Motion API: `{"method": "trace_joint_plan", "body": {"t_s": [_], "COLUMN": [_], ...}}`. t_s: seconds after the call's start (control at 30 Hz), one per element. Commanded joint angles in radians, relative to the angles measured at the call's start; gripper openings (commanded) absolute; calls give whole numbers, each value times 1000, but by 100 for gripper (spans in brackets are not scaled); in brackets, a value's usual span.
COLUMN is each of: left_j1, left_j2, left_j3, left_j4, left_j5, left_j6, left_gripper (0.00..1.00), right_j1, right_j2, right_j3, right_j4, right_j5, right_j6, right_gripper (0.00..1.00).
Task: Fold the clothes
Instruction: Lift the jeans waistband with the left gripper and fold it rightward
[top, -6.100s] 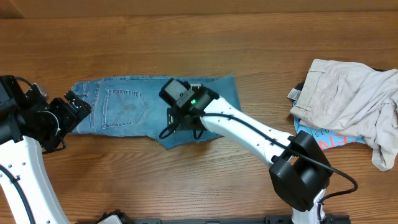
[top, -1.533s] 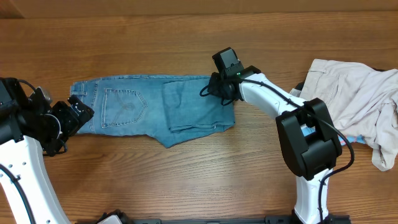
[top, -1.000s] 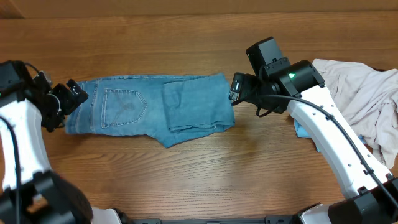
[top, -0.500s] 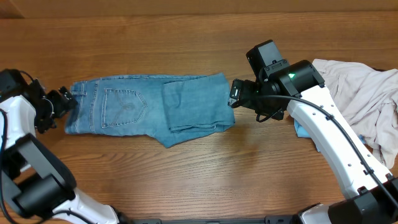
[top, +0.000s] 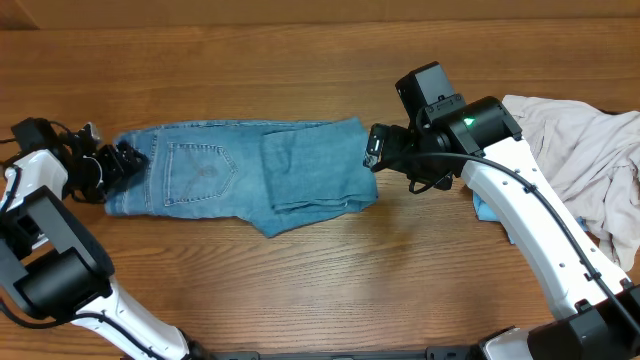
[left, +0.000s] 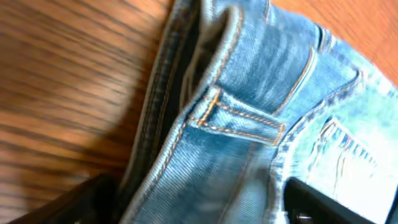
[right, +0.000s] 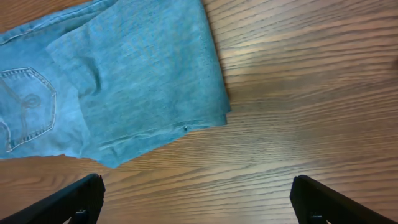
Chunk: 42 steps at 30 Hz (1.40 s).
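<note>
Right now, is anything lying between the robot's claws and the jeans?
Nothing visible does. The left gripper sits open at the waistband of the jeans; the right gripper hangs open beside the folded leg end. The beige clothes lie farther right, out of the way.

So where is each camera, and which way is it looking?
Overhead: above the table, looking straight down at the jeans; both arms show.
Left wrist: on the left hand, close on the jeans' waistband; dark fingertips at the bottom.
Right wrist: on the right hand, looking down at the folded legs; its fingertips show.
Shared: all see the jeans.
</note>
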Motion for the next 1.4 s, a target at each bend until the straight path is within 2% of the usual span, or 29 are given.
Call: {"method": "trace_joint_plan", "body": {"t_s": [0.0,0.07,0.1,0.13,0.17,0.23,0.27,0.33,0.4,0.47,0.6,0.77,1.03,1.1,1.17,1.37], "left_j1": [-58,-80,-82,-82,-76,-58,-44,-34,-34,-34,-35,-138,-512,-608,-696,-811], "left_j2": [55,55,55,55,55,55,54,54,54,54,54,54,54,54,54,54], "left_j3": [-20,-20,-20,-20,-20,-17,-7,45,174,268,485,697,755,758,769,774], "left_j4": [-41,-42,-42,-44,-45,-50,-78,-174,-321,-398,-562,-723,-782,-781,-783,-805], "left_j5": [37,27,27,26,25,17,-34,-252,-465,-514,-538,-527,-512,-513,-515,-476], "left_j6": [45,44,43,29,-3,-31,-61,-160,-249,-296,-350,-341,-350,-354,-361,-417], "left_gripper": [79,56,38,13,4,4,4,4,4,4,4,4,4,4,4,4], "right_j1": [1,1,1,1,1,1,1,1,1,1,1,1,-2,-2,-3,-3], "right_j2": [1,1,1,1,1,1,1,1,1,1,1,2,66,97,146,261], "right_j3": [3,3,3,3,3,3,3,3,3,3,3,1,-113,-119,-119,-119], "right_j4": [2,-2,-4,-5,-6,-6,-8,-9,-9,-13,-17,31,170,171,187,232], "right_j5": [-14,-14,-14,-14,-14,-14,-14,-14,-14,-14,-13,-13,93,181,219,224], "right_j6": [-1,-1,-1,-1,-2,-2,-2,-2,-2,-2,-5,-5,11,76,78,140], "right_gripper": [100,100,100,100,100,100,100,100,100,100,100,100,100,100,100,100]}}
